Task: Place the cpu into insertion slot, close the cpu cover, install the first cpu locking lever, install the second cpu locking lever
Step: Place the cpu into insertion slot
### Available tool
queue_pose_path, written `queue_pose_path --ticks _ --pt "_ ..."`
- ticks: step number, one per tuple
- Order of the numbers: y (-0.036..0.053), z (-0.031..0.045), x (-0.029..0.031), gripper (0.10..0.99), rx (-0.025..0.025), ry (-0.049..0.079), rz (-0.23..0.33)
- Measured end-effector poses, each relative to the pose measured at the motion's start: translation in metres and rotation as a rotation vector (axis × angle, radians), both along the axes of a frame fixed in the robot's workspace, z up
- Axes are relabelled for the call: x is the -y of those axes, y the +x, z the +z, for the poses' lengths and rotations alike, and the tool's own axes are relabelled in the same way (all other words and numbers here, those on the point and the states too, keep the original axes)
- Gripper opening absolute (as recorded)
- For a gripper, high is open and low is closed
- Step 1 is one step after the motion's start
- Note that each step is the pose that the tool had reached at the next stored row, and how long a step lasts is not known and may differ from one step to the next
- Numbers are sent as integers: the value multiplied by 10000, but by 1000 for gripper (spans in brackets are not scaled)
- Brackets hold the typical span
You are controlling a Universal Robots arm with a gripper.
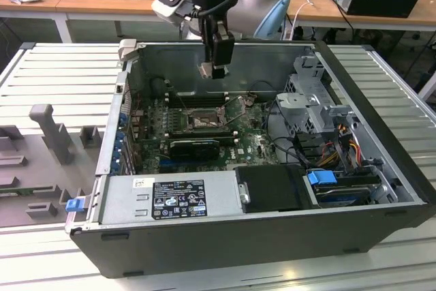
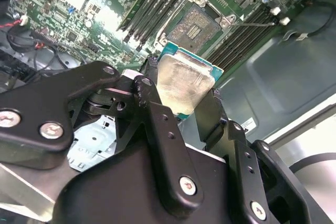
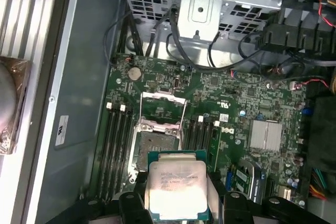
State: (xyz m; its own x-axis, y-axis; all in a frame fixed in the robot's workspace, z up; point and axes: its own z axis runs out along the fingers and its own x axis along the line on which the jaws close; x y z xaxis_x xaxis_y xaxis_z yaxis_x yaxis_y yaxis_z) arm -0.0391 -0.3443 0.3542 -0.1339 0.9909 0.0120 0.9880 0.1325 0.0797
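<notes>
My gripper [image 1: 216, 66] hangs over the open computer case, shut on the cpu [image 1: 206, 68]. In both wrist views the cpu [image 2: 184, 85] [image 3: 177, 184] shows its pale metal top, clamped by its edges between the black fingers [image 2: 152, 108]. The insertion slot [image 1: 202, 122] lies below on the green board, its dull pin field bare [image 2: 195, 27] [image 3: 156, 141]. The cpu sits above the slot and apart from it. The cpu cover [image 3: 163, 109] is swung open beside the slot. Thin wire levers [image 1: 238, 105] stand raised next to it.
Black memory slots [image 3: 118, 140] flank the socket. A long black card [image 1: 194, 146] lies just in front of it. The power supply [image 1: 170, 199] fills the case front, and a drive cage [image 1: 313, 100] with cables stands at the exterior view's right. Case walls [image 1: 225, 52] ring the board.
</notes>
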Motion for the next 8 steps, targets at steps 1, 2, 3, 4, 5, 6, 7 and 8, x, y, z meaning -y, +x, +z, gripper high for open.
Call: queue_pose_path --ticks 1,2,3,4,5,6,7,8 --pt "0 0 0 525 0 0 -72" --pt "0 0 0 525 0 0 -142" --pt "0 0 0 525 0 0 -206" --pt "0 -1 0 525 0 0 -275" --pt "0 -2 0 525 0 1 -341" --pt "0 -2 0 525 0 0 -412" --pt "0 -2 0 525 0 0 -470" --pt "0 -3 0 525 -1 0 -563"
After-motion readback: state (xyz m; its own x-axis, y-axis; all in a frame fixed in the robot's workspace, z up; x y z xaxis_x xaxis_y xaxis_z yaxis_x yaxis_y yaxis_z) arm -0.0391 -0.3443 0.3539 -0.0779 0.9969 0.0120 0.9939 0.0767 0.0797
